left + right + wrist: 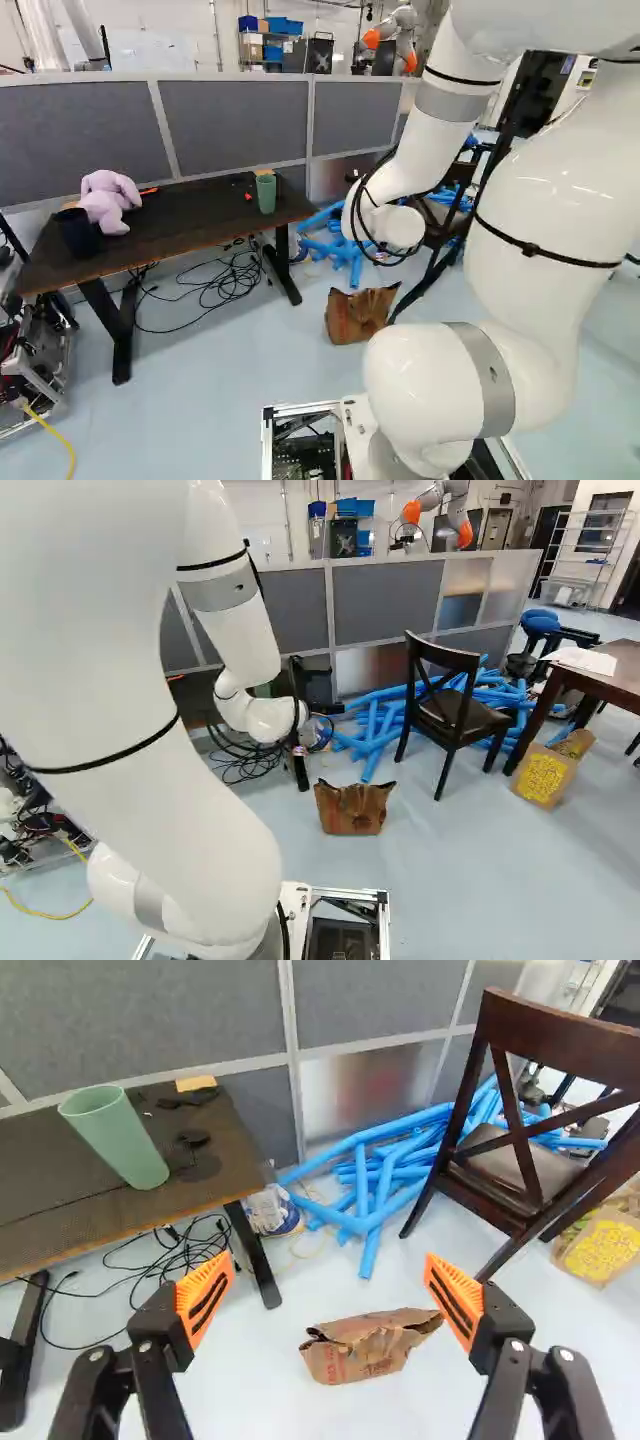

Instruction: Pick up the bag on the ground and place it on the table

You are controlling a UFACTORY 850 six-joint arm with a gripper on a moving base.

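Standing over here, I can see the brown paper bag (352,818) sitting upright on the pale blue floor (450,870), crumpled along its top, between the long dark table (190,222) on the left and the wooden chair (455,718) on the right. The claw (329,1265) has its two fingers spread wide with nothing between them, and the bag lies on the floor ahead of it.

On the long dark table, a pale purple plush toy (108,203) rests toward the left, with a dark cup (80,235) just beside it on the near side. A green cup (266,194) stands near the right end. Loose black cables (230,285) tangle on the floor below.

Grey partition panels (235,120) run along behind the table. At their foot, farther back than the bag, blue tubes (375,728) lie in a jumbled heap that reaches behind the chair. Over to the right stands a second table (625,672) with white paper (587,660) on it, and a bag with a yellow patch (545,776) on the floor near its leg. Beyond the partition I spot another robot (430,500), white with orange, and at the far right, a metal shelf rack (590,542).
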